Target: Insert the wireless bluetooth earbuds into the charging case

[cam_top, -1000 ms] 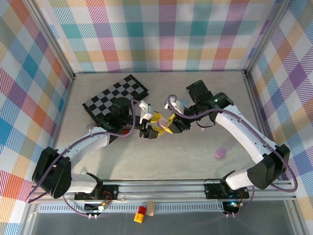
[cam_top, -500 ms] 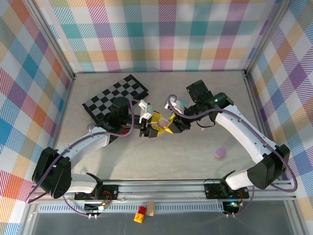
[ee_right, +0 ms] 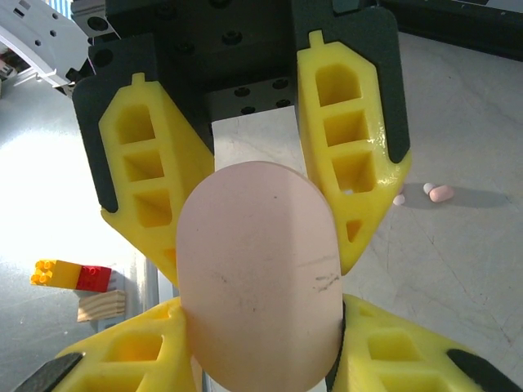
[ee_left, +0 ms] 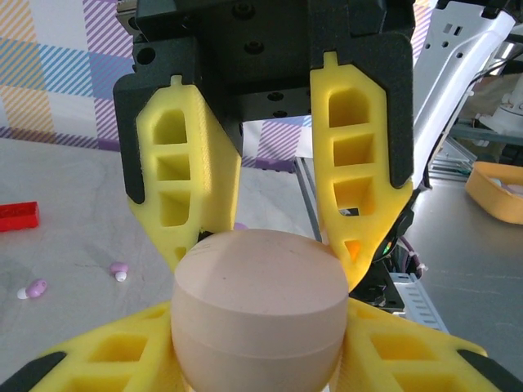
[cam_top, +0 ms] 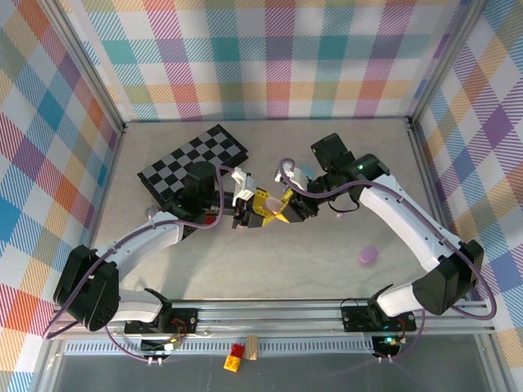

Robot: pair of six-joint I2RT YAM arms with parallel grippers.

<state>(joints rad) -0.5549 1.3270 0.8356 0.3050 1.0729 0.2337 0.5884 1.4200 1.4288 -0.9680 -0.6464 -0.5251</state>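
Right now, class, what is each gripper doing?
Left gripper: closed on the peach oval plastic case.
Right gripper: closed on the same case.

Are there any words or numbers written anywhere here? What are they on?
There are none to read. The charging case is plain pink, the checkered board has only black and white squares, and the red block shows no letters.

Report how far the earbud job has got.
Done: no bud visibly seated. In hand: left claw and right claw both clamp the peach case, which looks closed. Left: open it, then fetch the earbuds lying loose on the table.
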